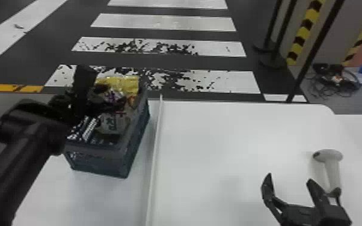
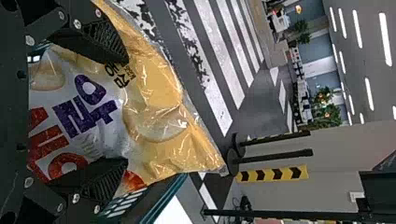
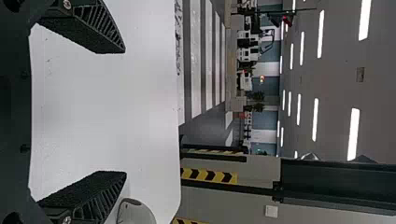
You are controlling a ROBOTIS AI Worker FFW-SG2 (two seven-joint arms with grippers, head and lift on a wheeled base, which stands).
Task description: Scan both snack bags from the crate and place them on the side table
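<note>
the right pincer (image 1: 289, 177) is wide and empty, near the scanner (image 1: 334, 171) on the bench (image 1: 219, 150), maybe to help scan. farther off, the left pincer (image 2: 125, 111) is wide at a snack bag (image 2: 156, 88) in the crate (image 1: 99, 160), likely lined up to squeeze it.

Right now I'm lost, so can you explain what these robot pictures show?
This robot has two black arms. One picture looks down from its head; the other two come from its left and right wrists and are turned sideways.

On white tabletops are a dark crate of packaged snacks and, toward the robot's right, a pale handheld scanner.

The left gripper is at the crate, fingers apart over a yellow-and-white snack bag, not visibly squeezing it. The right gripper is open near the scanner, holding nothing.
</note>
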